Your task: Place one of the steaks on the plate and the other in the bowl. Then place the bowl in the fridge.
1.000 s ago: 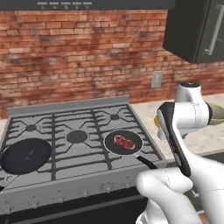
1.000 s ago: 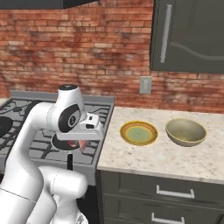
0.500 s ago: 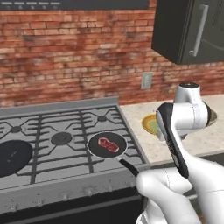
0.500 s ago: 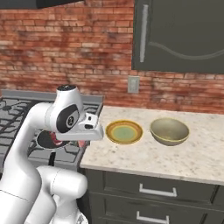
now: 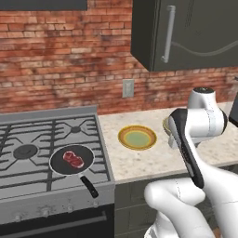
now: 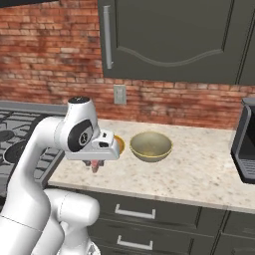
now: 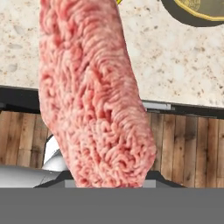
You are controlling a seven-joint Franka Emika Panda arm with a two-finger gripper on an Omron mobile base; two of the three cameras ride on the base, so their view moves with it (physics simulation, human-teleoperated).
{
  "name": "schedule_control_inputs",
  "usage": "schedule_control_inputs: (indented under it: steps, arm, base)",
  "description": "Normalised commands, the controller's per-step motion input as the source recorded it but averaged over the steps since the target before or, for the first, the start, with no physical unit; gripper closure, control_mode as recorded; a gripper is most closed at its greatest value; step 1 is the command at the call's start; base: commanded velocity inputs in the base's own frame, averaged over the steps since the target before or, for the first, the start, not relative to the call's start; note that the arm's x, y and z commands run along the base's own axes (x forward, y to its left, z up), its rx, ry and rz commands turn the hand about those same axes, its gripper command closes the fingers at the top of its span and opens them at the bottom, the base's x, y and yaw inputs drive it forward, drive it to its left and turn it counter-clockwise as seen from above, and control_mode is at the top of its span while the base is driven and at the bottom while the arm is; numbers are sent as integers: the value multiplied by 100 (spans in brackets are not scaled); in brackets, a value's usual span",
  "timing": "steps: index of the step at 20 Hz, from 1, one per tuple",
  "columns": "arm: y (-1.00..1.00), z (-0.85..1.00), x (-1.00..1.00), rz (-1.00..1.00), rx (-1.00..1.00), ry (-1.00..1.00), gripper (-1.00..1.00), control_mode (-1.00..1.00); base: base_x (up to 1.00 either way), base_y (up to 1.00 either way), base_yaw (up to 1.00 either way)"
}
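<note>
My gripper (image 6: 94,165) is shut on one steak (image 7: 96,100), which hangs pinkish-red over the counter's front edge. In the right base view this steak (image 6: 94,167) dangles just in front of the plate (image 6: 119,144). From the left base view the yellow-rimmed plate (image 5: 137,137) lies bare on the counter. To its right stands the tan bowl (image 6: 151,146), with nothing in it; its rim (image 7: 197,9) shows at the top right of the hand view. The other steak (image 5: 73,158) lies in the black pan (image 5: 60,163) on the stove. The fridge is out of view.
A speckled counter (image 6: 199,169) runs right of the gas stove (image 5: 28,153). A dark appliance (image 6: 246,142) stands at the counter's right end. Dark upper cabinets (image 6: 174,35) hang above, and drawers (image 6: 134,214) sit below the counter.
The base has driven to the right, so stove and pan slid left in both views and plate and bowl came nearer. The gripper has kept the steak throughout.
</note>
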Motion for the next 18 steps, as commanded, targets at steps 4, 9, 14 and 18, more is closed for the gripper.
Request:
schedule_control_inputs:
  steps: [4,9,14,18]
  arm:
    - [0,0,0,0,0,0,100,100]
    - [0,0,0,0,0,0,100,100]
    - [0,0,0,0,0,0,100,100]
    - [0,0,0,0,0,0,100,100]
  base:
    - [42,-25,-3]
    - [29,-15,-4]
    - [0,0,0]
    - [0,0,0]
